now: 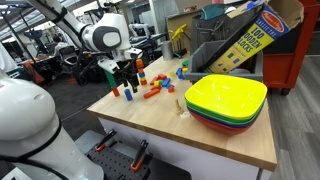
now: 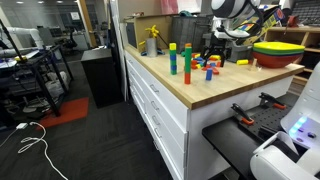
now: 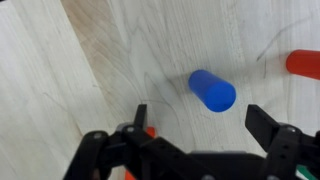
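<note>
My gripper (image 3: 197, 118) fills the bottom of the wrist view. Its fingers (image 3: 140, 112) are spread wide and hold nothing. The blue cylinder (image 3: 212, 90) stands upright just beyond the tips, in line with the gap but not yet between them.

I judge this to be the lining-up step. A grip would call for a short advance and descent until the pads flank the cylinder's round sides, then a gentle squeeze.

Around the cylinder, the room is an open lab with racks and machines. The pale wooden table (image 3: 60, 60) bears the cylinder. A stack of bowls (image 1: 225, 97), yellow on top, sits well apart from it. A red block (image 3: 305, 64) lies near it.
</note>
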Available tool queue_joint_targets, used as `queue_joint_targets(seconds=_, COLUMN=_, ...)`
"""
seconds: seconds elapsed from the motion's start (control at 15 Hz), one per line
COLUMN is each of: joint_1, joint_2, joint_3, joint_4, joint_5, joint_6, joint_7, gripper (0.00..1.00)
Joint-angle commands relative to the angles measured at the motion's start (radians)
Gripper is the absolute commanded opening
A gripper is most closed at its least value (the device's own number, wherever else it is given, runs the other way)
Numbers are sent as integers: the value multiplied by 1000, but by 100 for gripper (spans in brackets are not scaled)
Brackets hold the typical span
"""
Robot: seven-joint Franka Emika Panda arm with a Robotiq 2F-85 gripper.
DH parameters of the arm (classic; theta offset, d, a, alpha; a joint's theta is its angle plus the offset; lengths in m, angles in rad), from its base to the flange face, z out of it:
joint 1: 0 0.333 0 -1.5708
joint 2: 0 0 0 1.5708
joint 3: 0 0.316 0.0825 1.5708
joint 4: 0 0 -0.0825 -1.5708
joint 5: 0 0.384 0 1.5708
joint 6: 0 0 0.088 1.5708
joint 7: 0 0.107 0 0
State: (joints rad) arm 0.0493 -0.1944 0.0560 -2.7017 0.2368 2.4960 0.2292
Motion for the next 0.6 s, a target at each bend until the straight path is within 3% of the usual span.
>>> queue_joint_targets(seconds=0.0, joint_1=9, joint_2=-64, joint_3=11, joint_4=-44, joint_5=-18, joint_6=14, joint_7=-24, gripper=100)
queue_joint_targets(seconds=0.53, joint_1=19, joint_2=-26, joint_3=35, joint_4=-6, joint_5=-84, joint_6=5, joint_7=-19, gripper=100)
